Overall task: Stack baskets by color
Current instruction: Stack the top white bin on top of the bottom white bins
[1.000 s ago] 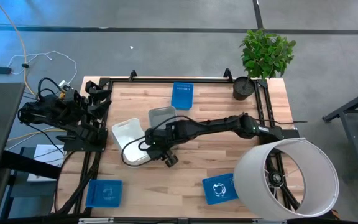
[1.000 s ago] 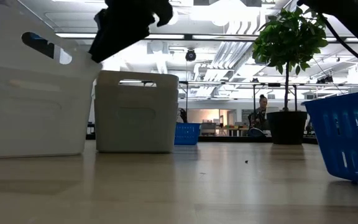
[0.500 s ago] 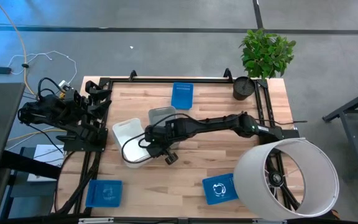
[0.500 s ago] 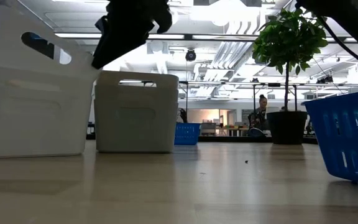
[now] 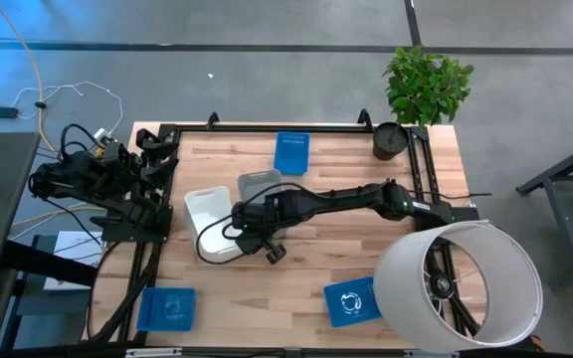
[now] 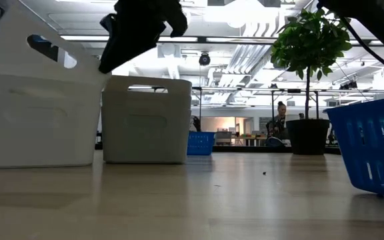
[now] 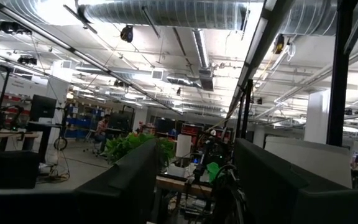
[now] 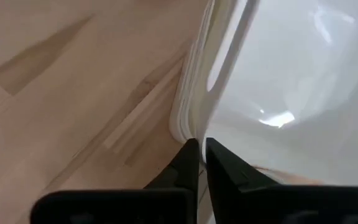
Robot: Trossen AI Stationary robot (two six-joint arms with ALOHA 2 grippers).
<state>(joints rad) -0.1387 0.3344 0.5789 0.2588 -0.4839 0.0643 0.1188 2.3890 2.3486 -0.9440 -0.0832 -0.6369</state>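
**Asker:** Where do the baskets sit, taking the grey basket [image 5: 259, 185] near the table's middle as the landmark?

**Describer:** Seen from above, a white basket [image 5: 208, 213] lies just left of the grey one and slightly in front of it, toward the table's near edge. One blue basket [image 5: 291, 152] lies beyond the grey one, near the far edge. Two more blue ones lie nearer than it: one [image 5: 351, 301] to its right beside a big white cylinder [image 5: 461, 288], one [image 5: 167, 308] far to its left at the table's corner.

**Asker:** What are the grippers doing?

**Describer:** The right gripper [image 5: 239, 229] reaches in just in front of the grey basket. Its fingers are pinched together over the thin rim of a white basket [image 8: 291, 81], beside a handle slot. The left gripper [image 7: 191, 186] waits well to the left of the grey basket, off the wooden top, its fingers half open and holding nothing.

**Asker:** How will that basket handle?

**Describer:** Probably light, with stiff but thin and smooth plastic walls. A grip on the rim by the handle slot seems soundest. Held by one edge, it may tilt or slip.
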